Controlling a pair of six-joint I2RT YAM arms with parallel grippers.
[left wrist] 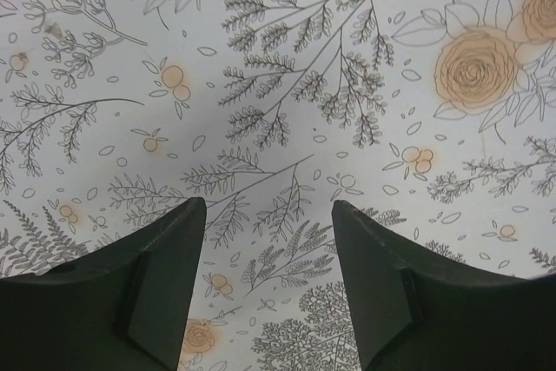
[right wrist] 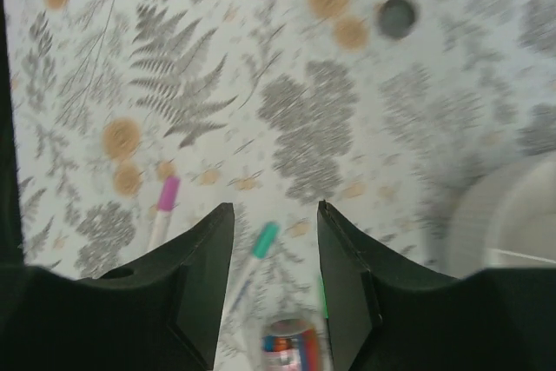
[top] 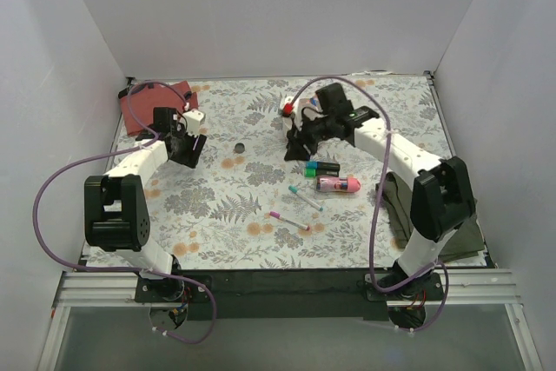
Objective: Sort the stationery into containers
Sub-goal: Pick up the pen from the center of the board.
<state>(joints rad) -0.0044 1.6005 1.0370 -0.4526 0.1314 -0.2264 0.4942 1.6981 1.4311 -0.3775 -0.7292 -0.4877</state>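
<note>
- The table (top: 217, 215) carries a cloth printed with grey ferns and orange roses. Plain white walls close it on three sides.
- The flat red fabric pouch (top: 161, 103) lies in the far left corner.
- The left gripper (left wrist: 269, 210) hangs over bare cloth, its dark fingers apart and nothing between them.
- A small dark cylinder (top: 240, 147) stands alone near the middle.
- The thin white pink-capped pen (top: 289, 221) and teal-capped pen (top: 304, 196) lie slanted, caps toward the far left.
- The right gripper (right wrist: 275, 210) is parted and holds nothing. The round white tub (right wrist: 512, 223) is near it.
- The black highlighter (top: 322, 168) and the pink tube (top: 339, 184) lie side by side, long axes running left to right.
</note>
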